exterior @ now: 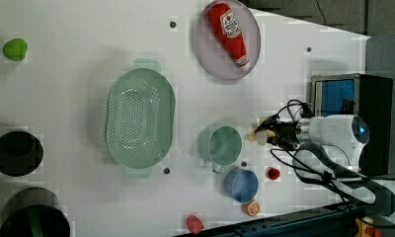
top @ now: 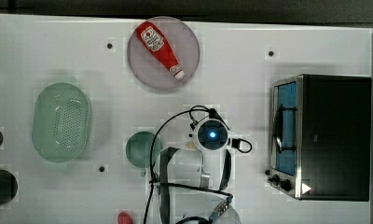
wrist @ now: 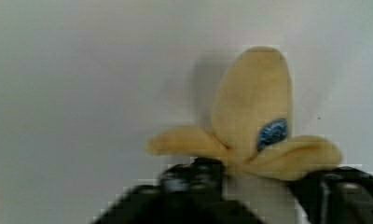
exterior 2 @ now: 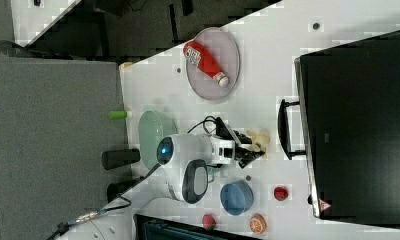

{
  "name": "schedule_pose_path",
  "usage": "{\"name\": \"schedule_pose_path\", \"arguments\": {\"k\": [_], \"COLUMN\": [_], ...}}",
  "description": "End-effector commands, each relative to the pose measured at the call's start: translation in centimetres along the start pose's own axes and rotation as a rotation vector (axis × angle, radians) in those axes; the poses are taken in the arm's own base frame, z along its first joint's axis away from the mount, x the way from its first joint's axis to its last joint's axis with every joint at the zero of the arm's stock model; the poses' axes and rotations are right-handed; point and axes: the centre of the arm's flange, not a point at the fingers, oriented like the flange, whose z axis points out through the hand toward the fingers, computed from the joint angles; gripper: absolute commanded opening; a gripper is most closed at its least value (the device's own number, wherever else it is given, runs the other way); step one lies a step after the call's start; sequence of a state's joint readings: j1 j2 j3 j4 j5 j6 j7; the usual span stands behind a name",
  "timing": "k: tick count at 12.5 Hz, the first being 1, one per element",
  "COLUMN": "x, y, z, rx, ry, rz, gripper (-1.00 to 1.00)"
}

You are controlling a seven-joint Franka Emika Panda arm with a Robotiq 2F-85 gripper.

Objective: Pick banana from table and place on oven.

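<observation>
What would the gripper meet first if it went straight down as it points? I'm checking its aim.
Most likely the banana: the gripper straddles its lower end, with the table right beneath.

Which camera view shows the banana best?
The wrist view: the banana is large there, with its lobes and blue sticker clear, on the table. The right view shows it small at the pincer, the left view as a pale bit, and the top view as a sliver beside the arm.
</observation>
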State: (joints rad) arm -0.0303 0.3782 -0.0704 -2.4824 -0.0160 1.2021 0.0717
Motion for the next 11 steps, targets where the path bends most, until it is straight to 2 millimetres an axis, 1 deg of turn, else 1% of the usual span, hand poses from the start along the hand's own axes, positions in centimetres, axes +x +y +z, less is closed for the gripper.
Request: {"name": "schedule_pose_path", "arguments": {"k": [1,3,4,5,6,8,11], "x": [1.8,2.0,2.3,2.7,3.0,3.0,3.1], "y": [-0.3,-0.6,-0.9,-1.5,-1.9,-2.3,-1.5], "z": [-2.6,-3.6,-5.0,-7.4,-10.3,-16.4,-25.3], "rx": [0.046,0.063,0.086,0.124,0.16,0.189,0.139], "ry": [0.042,0.055,0.073,0.101,0.126,0.138,0.08], "rz": [0.038,0.037,0.038,0.037,0.037,0.032,0.037], "gripper": [-0.49,-0.49,-0.49,-0.49,-0.49,-0.49,-0.49]}}
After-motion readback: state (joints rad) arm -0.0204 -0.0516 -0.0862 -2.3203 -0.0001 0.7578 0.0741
